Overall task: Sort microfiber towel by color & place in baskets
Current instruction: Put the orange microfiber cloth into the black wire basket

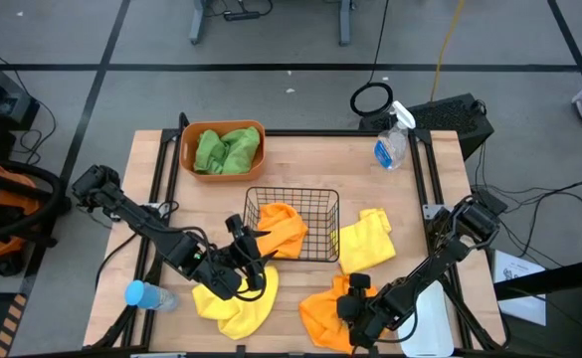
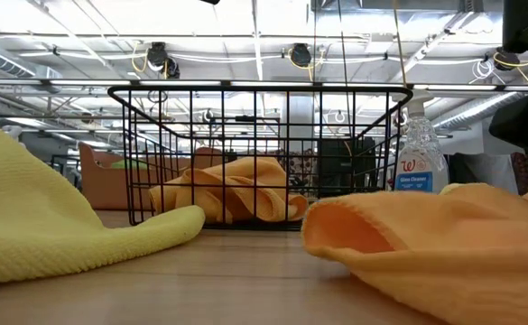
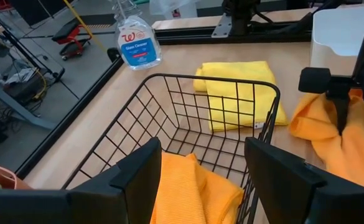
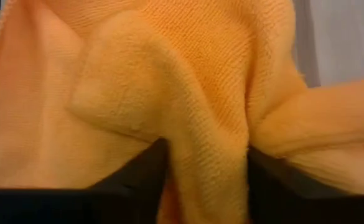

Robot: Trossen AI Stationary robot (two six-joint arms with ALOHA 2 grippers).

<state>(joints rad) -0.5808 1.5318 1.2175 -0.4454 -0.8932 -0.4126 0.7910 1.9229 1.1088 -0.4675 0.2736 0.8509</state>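
My right gripper point(image 1: 355, 295) point(image 4: 206, 158) is open and down on an orange towel point(image 1: 325, 310) that lies crumpled at the table's near edge. My left gripper point(image 1: 243, 242) point(image 3: 200, 180) is open at the near-left corner of the black wire basket point(image 1: 320, 204). Its fingers stand on either side of the second orange towel point(image 3: 188, 186), which lies in that basket. One yellow towel point(image 1: 233, 301) lies below the left gripper and another point(image 1: 365, 239) to the right of the basket. Two green towels point(image 1: 226, 149) sit in the orange tub point(image 1: 186, 149). My right gripper comes at the orange towel from above, with its open fingers point(image 4: 147, 168) pushed into the cloth. A raised fold point(image 4: 206, 124) of the towel stands between them. The towel lies on the table, and how many layers are in the fold I cannot tell.
The white bin point(image 1: 438, 323) stands at the near right corner, partly under my right arm. A clear spray bottle point(image 1: 392, 144) stands at the far right edge. A blue-capped bottle point(image 1: 146, 295) lies at the near left.
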